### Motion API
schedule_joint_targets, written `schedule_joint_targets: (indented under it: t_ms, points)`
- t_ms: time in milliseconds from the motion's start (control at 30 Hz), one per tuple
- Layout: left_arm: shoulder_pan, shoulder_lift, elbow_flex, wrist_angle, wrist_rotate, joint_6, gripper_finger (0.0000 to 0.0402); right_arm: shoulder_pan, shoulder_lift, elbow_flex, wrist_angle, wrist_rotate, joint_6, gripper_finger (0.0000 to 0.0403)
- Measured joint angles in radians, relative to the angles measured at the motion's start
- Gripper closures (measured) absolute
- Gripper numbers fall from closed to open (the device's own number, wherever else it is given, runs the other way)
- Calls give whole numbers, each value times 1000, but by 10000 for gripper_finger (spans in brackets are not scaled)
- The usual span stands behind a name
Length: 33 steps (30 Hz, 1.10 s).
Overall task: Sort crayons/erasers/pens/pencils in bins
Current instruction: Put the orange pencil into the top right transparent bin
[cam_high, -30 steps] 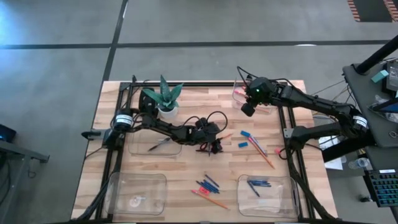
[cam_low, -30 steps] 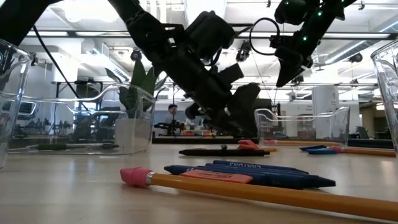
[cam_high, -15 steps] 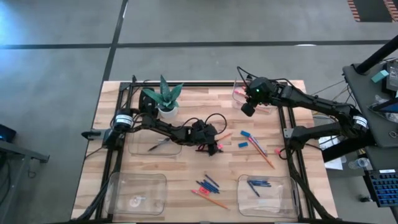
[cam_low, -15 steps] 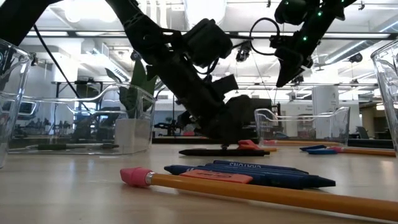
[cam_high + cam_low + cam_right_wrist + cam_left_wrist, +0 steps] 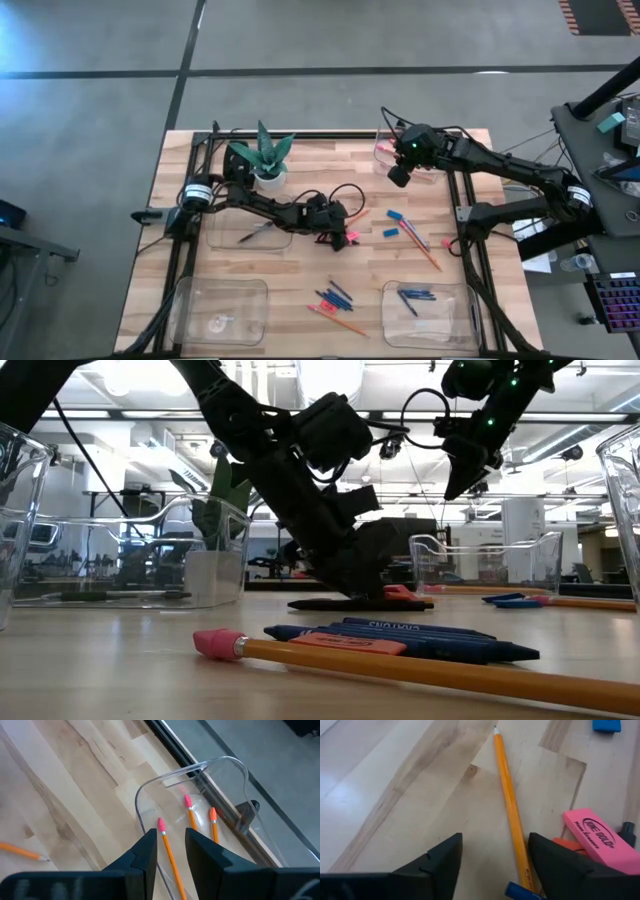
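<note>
Holding pencils [image 5: 191, 820], the far-right bin [image 5: 235, 770] sits under the right gripper [image 5: 170, 851].

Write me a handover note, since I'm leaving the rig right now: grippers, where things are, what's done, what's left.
Left gripper: fingers open, down at mid-table over an orange pencil, beside a pink eraser.
Right gripper: empty over the far right bin, which already has three pencils.
Done: blue sticks in the near right bin, a dark pen in the left bin.
Left: loose sticks and erasers mid-table.
</note>
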Motion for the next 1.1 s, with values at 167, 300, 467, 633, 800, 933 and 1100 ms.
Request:
schedule_joint_targets:
  t_ms: [167, 300, 467, 633, 800, 933, 1100]
  points:
    - [-1, -1, 0, -4, 25, 6, 270, 0, 0, 0, 0, 0, 0, 309]
    - [-1, -1, 0, -3, 49, 31, 334, 0, 0, 0, 0, 0, 0, 309]
    - [-1, -1, 0, 5, 61, 28, 391, 0, 0, 0, 0, 0, 1, 309]
    - [0, 3, -3, 85, 111, 40, 391, 0, 0, 0, 0, 0, 2, 309]
    - [0, 4, 3, 194, 110, 86, 391, 0, 0, 0, 0, 0, 1, 309]
    - [5, 4, 0, 283, 91, 96, 391, 0, 0, 0, 0, 0, 1, 309]
    - [9, 4, 0, 365, 47, 115, 391, 0, 0, 0, 0, 0, 1, 309]
